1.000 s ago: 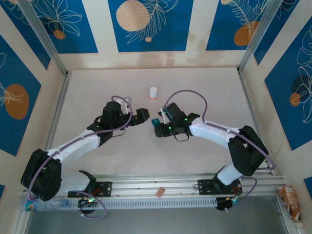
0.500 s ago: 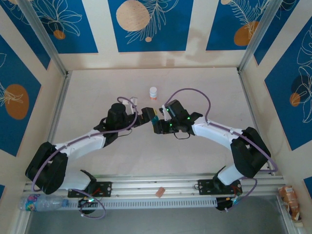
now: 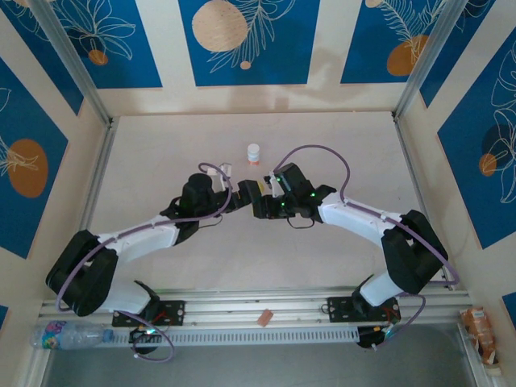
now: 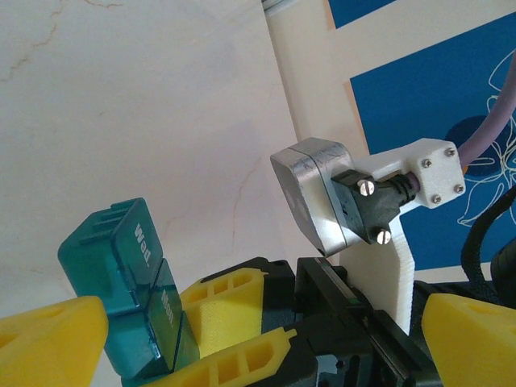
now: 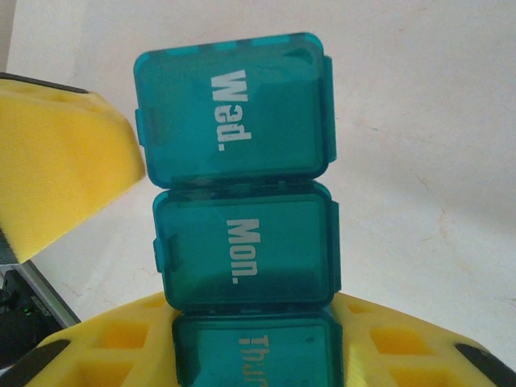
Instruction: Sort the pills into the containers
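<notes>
The containers point(image 5: 242, 250) are a teal strip of three lidded compartments marked Wed., Mon. and Thu., all lids closed. My right gripper point(image 5: 258, 359) is shut on the Thu. end, its yellow fingers point(image 5: 403, 347) pressed on both sides, and holds the strip above the table. In the left wrist view the containers point(image 4: 121, 266) stick out from those fingers. My left gripper point(image 4: 260, 322) is open wide, one yellow finger point(image 4: 48, 339) just beside the strip's free end. From above, the left gripper point(image 3: 244, 191) and right gripper point(image 3: 260, 201) meet mid-table. The pills are out of view.
A small white bottle with an orange-red band point(image 3: 253, 153) stands just behind the two grippers. A water bottle point(image 3: 64, 333) lies at the near left, a snack packet point(image 3: 480, 330) at the near right. Patterned walls close in the table point(image 3: 161, 145).
My left arm has swung right, bringing its open fingers up to the strip's free end. The right gripper has shifted slightly up and back, still holding the containers.
</notes>
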